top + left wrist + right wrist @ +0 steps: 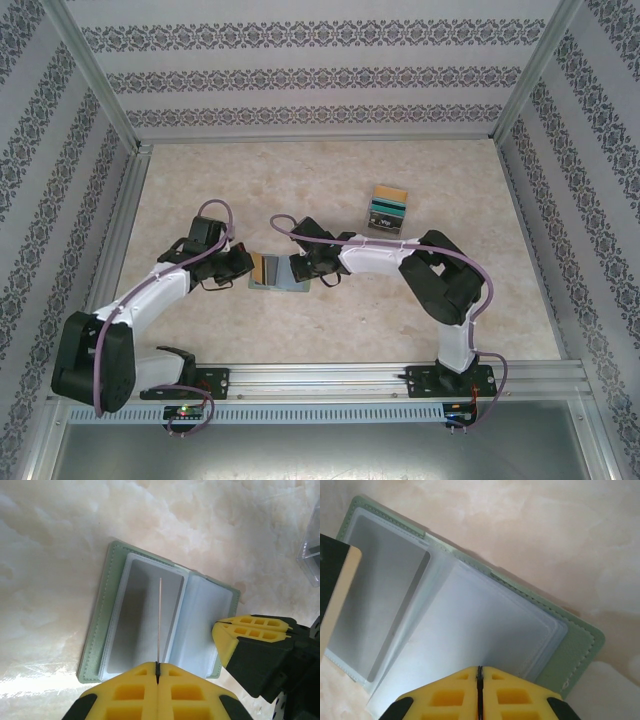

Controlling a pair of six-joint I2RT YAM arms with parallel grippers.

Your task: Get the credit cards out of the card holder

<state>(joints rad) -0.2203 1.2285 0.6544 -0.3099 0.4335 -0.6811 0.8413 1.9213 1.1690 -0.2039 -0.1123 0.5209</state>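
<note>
The grey-green card holder (288,277) lies open on the table between both grippers. My left gripper (158,664) is shut on a yellow-gold credit card (160,620), held edge-on above the holder's left pocket (135,625), where a grey rectangle shows. From the right wrist the same card (335,580) looks dark with a tan edge. My right gripper (480,668) is slightly open, its tips resting on the holder's clear right page (485,625); nothing shows between the fingers. From above, the left gripper (248,266) and right gripper (300,270) flank the holder.
A small stack of teal-green, gold and grey cards (387,208) sits at the back right, in a clear box whose corner (311,555) shows from the left wrist. Patterned walls and metal posts enclose the marbled tabletop (300,180).
</note>
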